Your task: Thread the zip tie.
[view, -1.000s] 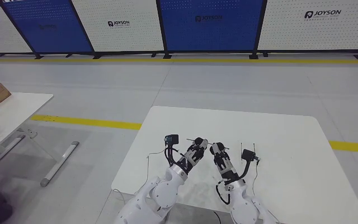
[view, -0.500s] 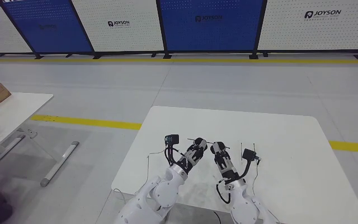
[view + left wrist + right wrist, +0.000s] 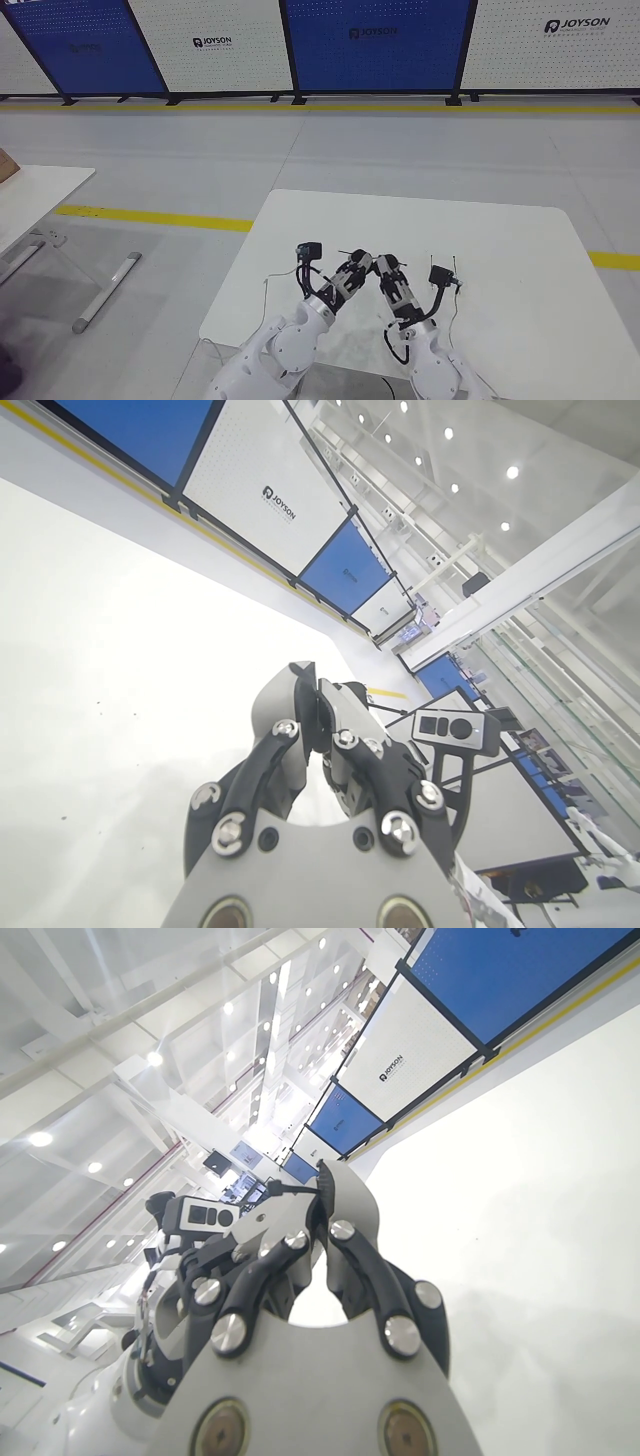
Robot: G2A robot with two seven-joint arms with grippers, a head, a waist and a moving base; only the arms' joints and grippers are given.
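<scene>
White rectangular table (image 3: 500, 240) stands on grey floor (image 3: 200, 150), with blue and white perforated panels (image 3: 375, 45) far behind. Both arms work over its near middle. The right gripper (image 3: 316, 1195) is closed on the thin black plastic zip tie (image 3: 295, 1189). The tie's square head juts sideways toward the left gripper (image 3: 316, 695), probably to offer the slot for threading. The left gripper's fingers are pressed together; I cannot tell whether they pinch the tail. The two tips nearly meet above the tabletop. Broad tabletop lies far and right of them, while the near and left edges sit closer, so outward moves look safer.
</scene>
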